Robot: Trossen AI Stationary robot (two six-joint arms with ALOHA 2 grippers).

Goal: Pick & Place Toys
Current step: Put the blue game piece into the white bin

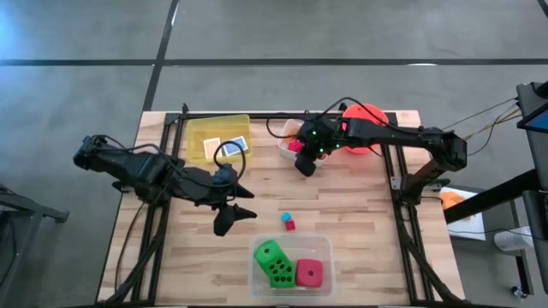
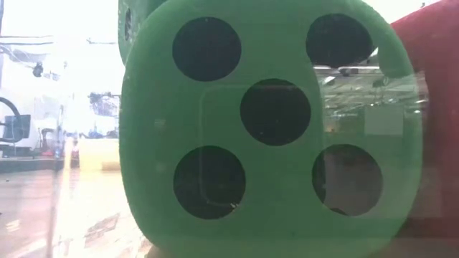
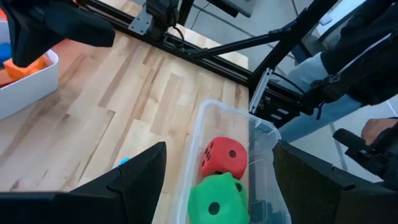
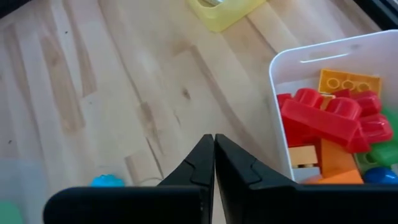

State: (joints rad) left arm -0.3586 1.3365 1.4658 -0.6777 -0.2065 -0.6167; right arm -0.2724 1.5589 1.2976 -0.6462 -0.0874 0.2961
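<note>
Dice [image 1: 276, 263] in tub [image 1: 324, 246]; blocks [image 1: 288, 222] just behind.

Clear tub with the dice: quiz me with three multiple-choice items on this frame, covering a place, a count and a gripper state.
1. Where is the clear tub?
A. front edge of the table
B. beside the yellow tub
C. on the floor

2. How many dice lie in it?
A. one
B. three
C. five

3. The right gripper is:
A. open wide
B. shut, empty
C. shut on a block

Key: 1 A, the high view shows it at the front edge. 2 B, two green dice and one pink die. 3 B, its fingers meet with nothing between them.
</note>
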